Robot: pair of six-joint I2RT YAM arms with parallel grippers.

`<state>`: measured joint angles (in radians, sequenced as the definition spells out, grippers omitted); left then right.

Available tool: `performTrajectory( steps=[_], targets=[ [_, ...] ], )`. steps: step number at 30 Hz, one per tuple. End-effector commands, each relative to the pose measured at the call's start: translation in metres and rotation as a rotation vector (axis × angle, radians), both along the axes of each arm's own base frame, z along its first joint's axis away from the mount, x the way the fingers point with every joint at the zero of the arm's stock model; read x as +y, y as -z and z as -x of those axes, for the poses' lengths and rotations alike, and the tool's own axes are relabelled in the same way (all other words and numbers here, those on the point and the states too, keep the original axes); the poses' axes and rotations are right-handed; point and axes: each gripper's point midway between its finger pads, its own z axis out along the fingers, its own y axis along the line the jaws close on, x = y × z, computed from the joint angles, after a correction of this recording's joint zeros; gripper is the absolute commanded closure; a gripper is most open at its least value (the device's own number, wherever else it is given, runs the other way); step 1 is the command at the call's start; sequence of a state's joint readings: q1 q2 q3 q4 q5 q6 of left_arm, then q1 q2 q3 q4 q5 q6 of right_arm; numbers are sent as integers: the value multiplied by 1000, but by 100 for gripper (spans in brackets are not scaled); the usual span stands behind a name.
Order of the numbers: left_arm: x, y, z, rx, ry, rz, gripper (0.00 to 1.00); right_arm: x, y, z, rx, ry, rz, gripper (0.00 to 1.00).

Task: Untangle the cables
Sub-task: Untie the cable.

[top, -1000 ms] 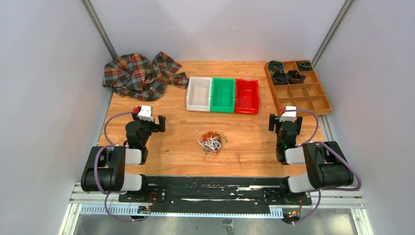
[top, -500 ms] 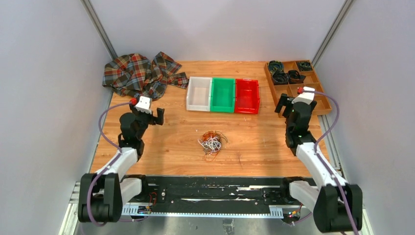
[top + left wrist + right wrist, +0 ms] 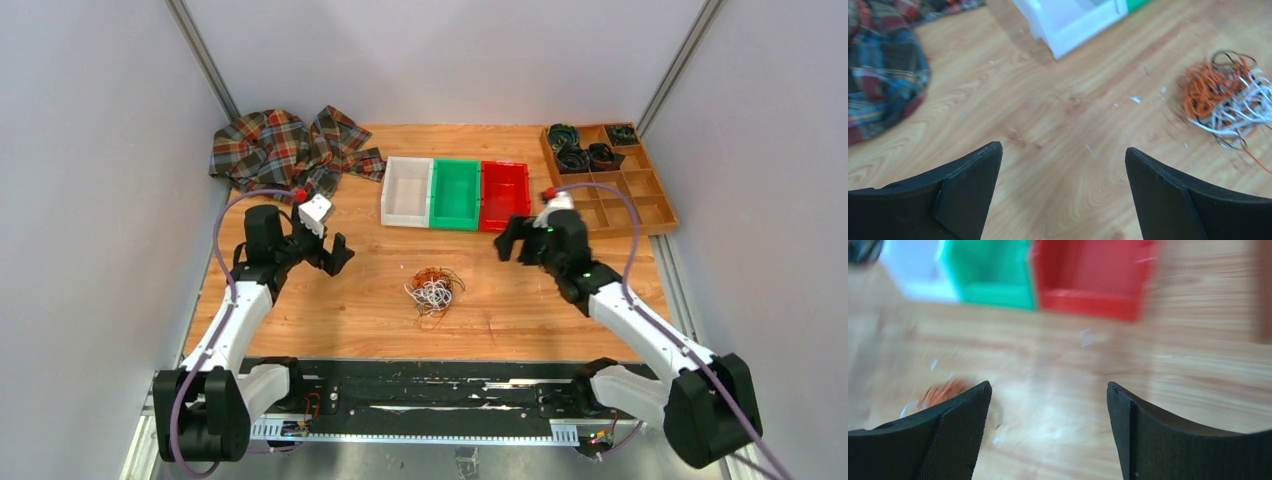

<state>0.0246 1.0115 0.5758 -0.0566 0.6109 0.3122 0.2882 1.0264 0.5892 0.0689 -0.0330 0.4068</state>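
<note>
We see the cables (image 3: 433, 288) lying in one tangled heap of white, orange and black at the middle of the worktop (image 3: 520, 310). Our left pincer (image 3: 1063, 150) hangs wide and empty to their left. Our right pincer (image 3: 1048, 386) hangs wide and empty to their right, near the red bin (image 3: 504, 195).
</note>
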Motion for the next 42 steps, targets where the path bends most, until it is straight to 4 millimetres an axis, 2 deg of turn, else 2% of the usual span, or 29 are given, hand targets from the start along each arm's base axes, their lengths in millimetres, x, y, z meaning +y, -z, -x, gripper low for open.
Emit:
performTrajectory(
  steps=[1,4,6,8,11,17,19,23,29,34,42],
  targets=[
    [-19,18,30,147,165,10,2,86,-2,36,8,-343,111,17],
    [-27,22,37,171,216,4,2,136,0,60,0,-507,183,20],
    [-31,24,41,174,239,-7,2,159,2,69,1,-580,209,21],
    [-34,25,45,174,259,-13,2,178,6,75,11,-636,232,22],
    [-40,27,53,179,297,-34,2,194,20,77,45,-679,264,25],
    [-58,31,68,165,379,-81,2,199,54,76,118,-696,307,36],
    [-64,31,68,154,391,-92,2,198,59,77,130,-699,310,43],
    [-77,32,72,146,418,-129,2,195,64,81,142,-697,304,61],
    [-84,29,72,158,425,-157,2,191,66,83,160,-682,271,98],
    [-83,20,70,161,404,-145,2,191,50,87,137,-672,202,99],
    [-91,11,62,198,366,-84,2,210,-2,95,56,-732,56,99]
  ],
)
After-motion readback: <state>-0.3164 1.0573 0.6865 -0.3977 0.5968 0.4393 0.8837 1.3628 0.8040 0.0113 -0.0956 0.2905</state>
